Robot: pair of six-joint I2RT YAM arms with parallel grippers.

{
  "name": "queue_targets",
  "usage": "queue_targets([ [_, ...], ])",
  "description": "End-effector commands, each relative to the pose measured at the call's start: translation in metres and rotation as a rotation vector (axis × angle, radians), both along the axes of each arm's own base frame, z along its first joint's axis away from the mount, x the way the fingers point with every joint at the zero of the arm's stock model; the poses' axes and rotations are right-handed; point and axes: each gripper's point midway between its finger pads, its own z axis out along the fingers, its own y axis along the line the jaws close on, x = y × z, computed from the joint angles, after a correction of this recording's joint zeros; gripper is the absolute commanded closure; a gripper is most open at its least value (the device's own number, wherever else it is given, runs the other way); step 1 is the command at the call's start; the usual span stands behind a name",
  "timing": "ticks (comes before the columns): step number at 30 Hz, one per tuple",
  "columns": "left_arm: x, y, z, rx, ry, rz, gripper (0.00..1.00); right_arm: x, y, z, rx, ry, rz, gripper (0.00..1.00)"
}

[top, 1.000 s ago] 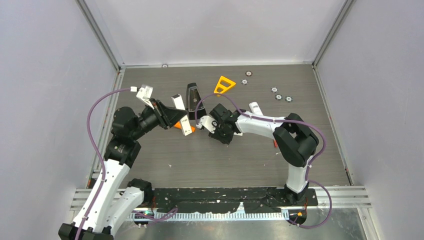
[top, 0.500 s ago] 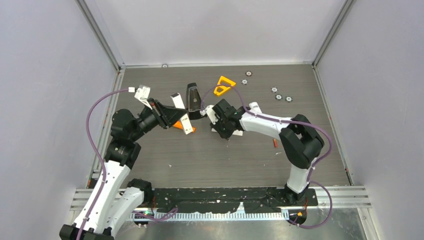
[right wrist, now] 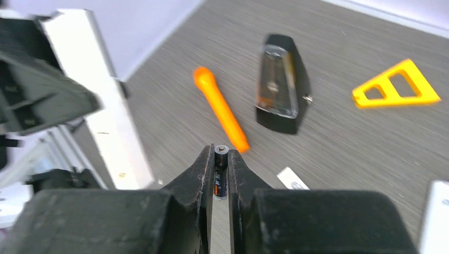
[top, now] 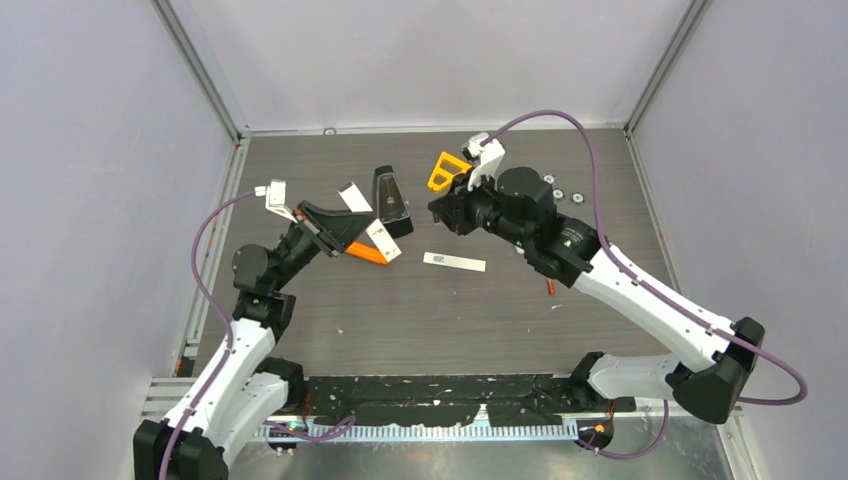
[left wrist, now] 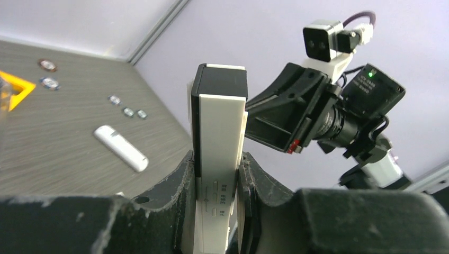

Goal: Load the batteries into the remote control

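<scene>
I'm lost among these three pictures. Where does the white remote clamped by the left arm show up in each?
Top external: remote left of centre, tilted above the table.
Left wrist: remote dead centre, upright in the left gripper.
Right wrist: remote on the left, a slanting white bar.
Shared landmark: yellow triangle, seen in all three.

Black wedge [top: 390,196] near left end effector [top: 362,228], seemingly

My R claw [right wrist: 221,152] pinches the dark grey batt [right wrist: 220,177] betw its tips, end facing out. My L claw [left wrist: 218,164] clamps the white remote [left wrist: 219,132], black end up. The red batt [top: 549,286] lies on the table [top: 400,320], right of ctr.
</scene>
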Motion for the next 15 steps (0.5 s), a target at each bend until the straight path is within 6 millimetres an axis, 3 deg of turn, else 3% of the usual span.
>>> queue_targets([
  [1,-0.012,0.004,0.048,-0.154,-0.133,-0.024,1.00,-0.022,0.026,0.065,0.193,-0.057,0.064,0.94],
  [6,-0.002,0.010,0.043,-0.237,-0.058,0.004,1.00,-0.044,0.052,0.103,0.279,-0.113,0.151,0.94],
  [10,0.003,0.013,0.039,-0.272,-0.007,0.020,1.00,-0.053,0.074,0.110,0.264,-0.128,0.202,0.94],
  [15,0.006,0.014,0.034,-0.282,0.034,0.031,1.00,-0.055,0.086,0.109,0.224,-0.151,0.213,0.94],
])
